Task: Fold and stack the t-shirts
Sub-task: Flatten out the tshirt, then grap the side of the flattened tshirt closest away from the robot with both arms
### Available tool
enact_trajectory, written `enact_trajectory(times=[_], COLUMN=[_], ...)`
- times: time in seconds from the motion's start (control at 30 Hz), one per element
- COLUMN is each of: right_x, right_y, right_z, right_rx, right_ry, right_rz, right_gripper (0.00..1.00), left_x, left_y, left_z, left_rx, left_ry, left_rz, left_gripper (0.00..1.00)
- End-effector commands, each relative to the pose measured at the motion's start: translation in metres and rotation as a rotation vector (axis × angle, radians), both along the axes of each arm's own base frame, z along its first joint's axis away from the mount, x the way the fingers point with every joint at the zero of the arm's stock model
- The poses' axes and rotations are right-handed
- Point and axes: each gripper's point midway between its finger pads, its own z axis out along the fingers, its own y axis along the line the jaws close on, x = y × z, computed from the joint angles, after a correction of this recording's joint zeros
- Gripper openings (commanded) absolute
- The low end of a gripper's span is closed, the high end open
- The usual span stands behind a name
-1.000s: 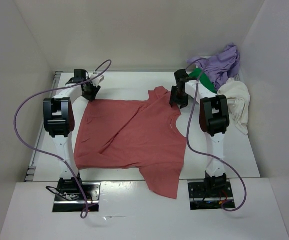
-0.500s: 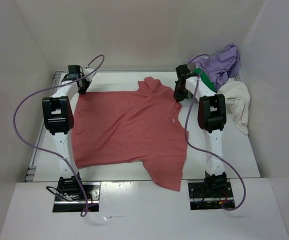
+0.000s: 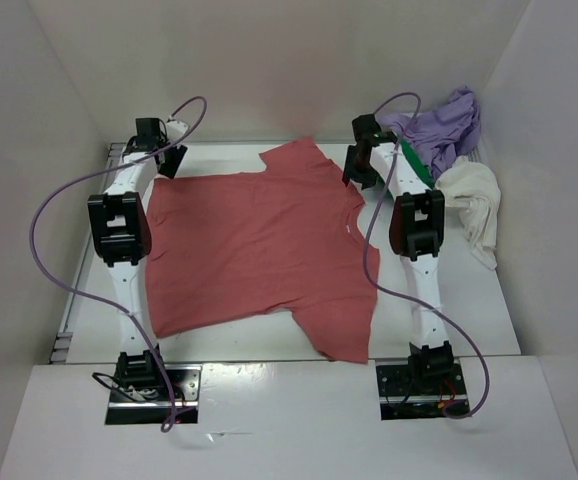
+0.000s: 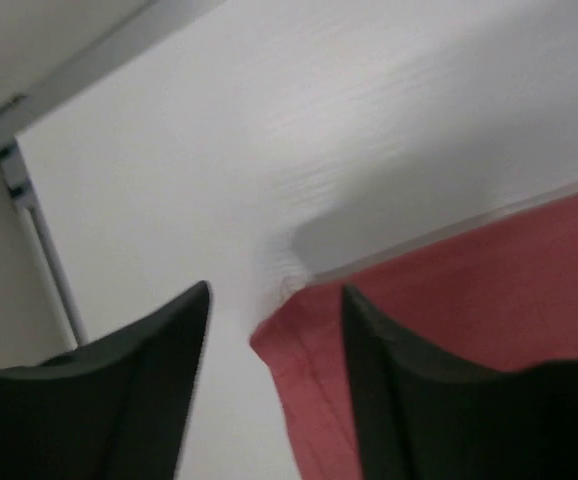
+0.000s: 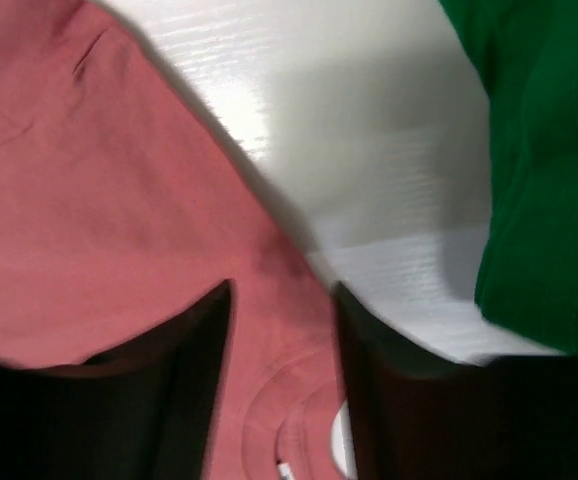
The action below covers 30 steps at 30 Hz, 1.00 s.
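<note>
The salmon-red t-shirt (image 3: 259, 250) lies spread flat on the white table, one sleeve pointing to the back and one over the front edge. My left gripper (image 3: 165, 160) is open at the shirt's far left corner. In the left wrist view that corner (image 4: 299, 350) lies on the table between my parted fingers, with the gripper (image 4: 274, 292) just above it. My right gripper (image 3: 359, 172) is open at the shirt's far right edge, and its wrist view (image 5: 282, 288) shows the fingers parted over the collar area (image 5: 289, 380). The green shirt (image 3: 415, 160), lavender shirt (image 3: 445, 124) and cream shirt (image 3: 471, 196) are piled at the back right.
White walls close in the table on the left, back and right. A metal rail (image 3: 112, 160) runs along the table's left edge. The green shirt (image 5: 539, 150) lies just right of my right gripper. Purple cables loop from both arms.
Both grippers moved toward the back of the table, drawing the salmon-red shirt out from a creased fold to lying flat. Both grippers now stand open over its far edge.
</note>
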Motion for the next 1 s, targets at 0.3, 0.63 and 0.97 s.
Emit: enact_trajectory(times=[0.3, 0.63, 0.97], right_x=[-0.161, -0.355, -0.419], right_y=[-0.006, 0.074, 0.045], right_z=[0.13, 0.063, 0.04], right_rx=[-0.03, 0.281, 0.39], right_ry=[-0.075, 0.089, 0.106], right_rz=[-0.008, -0.118, -0.38], right_gripper=[0.74, 0.74, 0.72], left_x=[-0.13, -0.414, -0.453], left_y=[-0.027, -0.079, -0.059], left_z=[0.134, 0.039, -0.002], left_rx=[0.217, 0.387, 0.85], left_ry=[-0.074, 0.44, 0.327], left_rz=[-0.209, -0.824, -1.107], left_gripper=[0.8, 0.8, 0.81])
